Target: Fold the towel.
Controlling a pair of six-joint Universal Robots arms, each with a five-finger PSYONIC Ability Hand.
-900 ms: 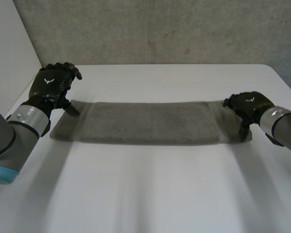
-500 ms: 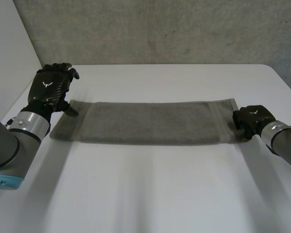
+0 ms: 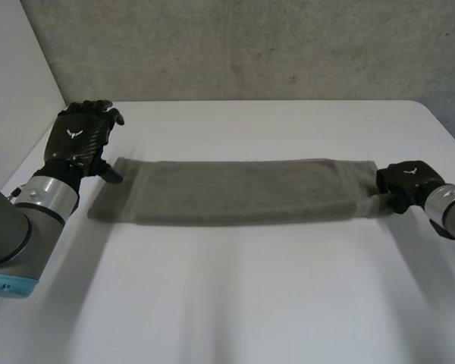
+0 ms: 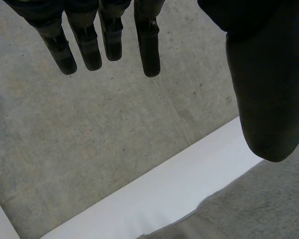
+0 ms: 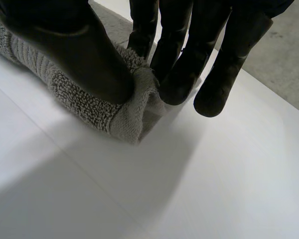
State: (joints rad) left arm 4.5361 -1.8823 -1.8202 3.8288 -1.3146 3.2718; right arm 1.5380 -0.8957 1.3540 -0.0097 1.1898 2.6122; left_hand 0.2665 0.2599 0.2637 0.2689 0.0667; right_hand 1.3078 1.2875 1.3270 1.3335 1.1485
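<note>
Status: towel lies flat on the tabletop as one long narrow strip, running from my left side to my right. It looks already doubled lengthwise. That's a read from the thick edge at my right hand, not certain.

Right hand: closed on the towel's right end. Thumb sits on top of the cloth, fingers curl in against the end edge, and the pile bunches up between them. Solid pinch.

Left hand: at the strip's left end, by the far corner. Fingers are straight and held away from the thumb, nothing gripped. Thumb tip is well above the corner, not touching it.

Step in hand, my judgement: moving the right end with my right hand alone for the short-way fold. Right is ready, left isn't needed.

Next move needs only the right hand; left stays open and raised. Right carries its end up and across to the left end — low enough that the strip doesn't twist, landing edge on edge.

Risk: the right pinch takes only a narrow bit of the end edge, so the rest may sag and skew the fold.
</note>
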